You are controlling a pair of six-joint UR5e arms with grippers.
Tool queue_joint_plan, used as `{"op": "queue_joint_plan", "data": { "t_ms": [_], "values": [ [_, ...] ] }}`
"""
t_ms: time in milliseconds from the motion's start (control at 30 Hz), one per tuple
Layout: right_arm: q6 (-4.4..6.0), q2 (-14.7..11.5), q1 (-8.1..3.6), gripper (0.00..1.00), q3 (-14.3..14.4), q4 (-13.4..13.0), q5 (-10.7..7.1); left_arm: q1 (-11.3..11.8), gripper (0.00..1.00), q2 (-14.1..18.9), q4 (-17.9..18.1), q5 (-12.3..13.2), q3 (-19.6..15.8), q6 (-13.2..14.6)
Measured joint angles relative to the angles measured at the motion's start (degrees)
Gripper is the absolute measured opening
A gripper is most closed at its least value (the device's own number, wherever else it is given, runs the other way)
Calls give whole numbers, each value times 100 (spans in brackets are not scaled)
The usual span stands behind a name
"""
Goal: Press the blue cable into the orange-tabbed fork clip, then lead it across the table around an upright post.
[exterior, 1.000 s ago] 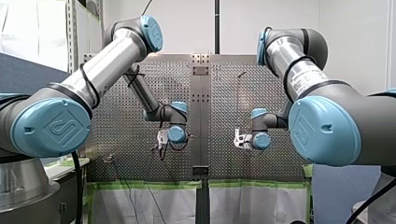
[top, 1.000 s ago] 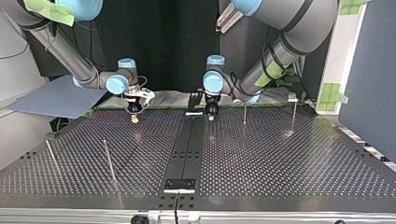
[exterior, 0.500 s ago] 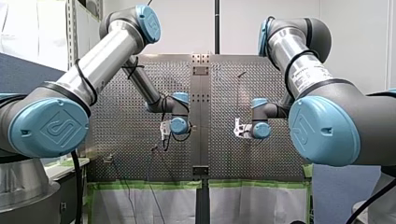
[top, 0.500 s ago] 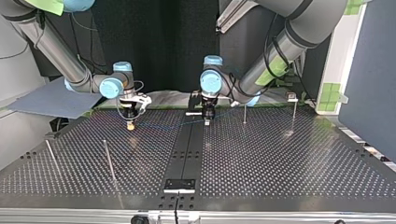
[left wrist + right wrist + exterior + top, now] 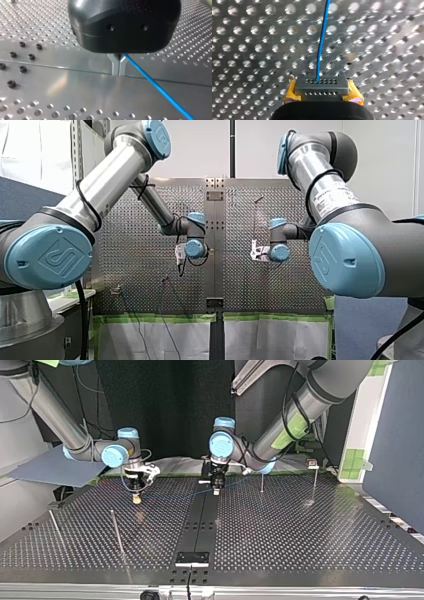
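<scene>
Our left gripper [image 5: 119,71], black with metal fingers, is pinched fully together on the blue cable [image 5: 155,86]. The cable leaves the fingertips and slants away low over the perforated table [image 5: 62,85]. Our right gripper [image 5: 319,86], with yellow pads [image 5: 291,90], is closed on a grey block, and the cable runs straight ahead from it over the holes.

In the top view the cable shows as a thin, nearly straight line between the two grippers, just above the table near its far edge. The right gripper is at that view's left and the left gripper is near the middle strip. A thin upright post [image 5: 261,482] stands near the left gripper, towards the view's right.

We cannot make out the orange-tabbed fork clip. We judge the cable light, thin and limp, and smooth enough to slip through a pinch. It is best gripped close on either side of the clip, under gentle tension.
</scene>
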Motion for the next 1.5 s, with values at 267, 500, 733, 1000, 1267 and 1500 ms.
{"op": "queue_joint_plan", "data": {
  "t_ms": [267,500,733,1000,1267,1500],
  "values": [
    [-59,-219,94,0,1,174,13,-13,0,57,-54,0,1,-12],
    [-237,-498,240,0,0,465,73,-30,0,57,-62,0,0,-16],
    [-344,-836,458,0,0,573,208,-45,0,92,-78,-6,1,-16],
    [-372,-1175,754,0,1,630,385,-49,0,231,-114,3,57,-76],
    [-404,-1321,891,0,1,707,389,-49,0,254,-373,11,393,-148],
    [-426,-1432,953,0,-11,717,401,-30,0,260,-404,17,500,-186]
  ]
}}
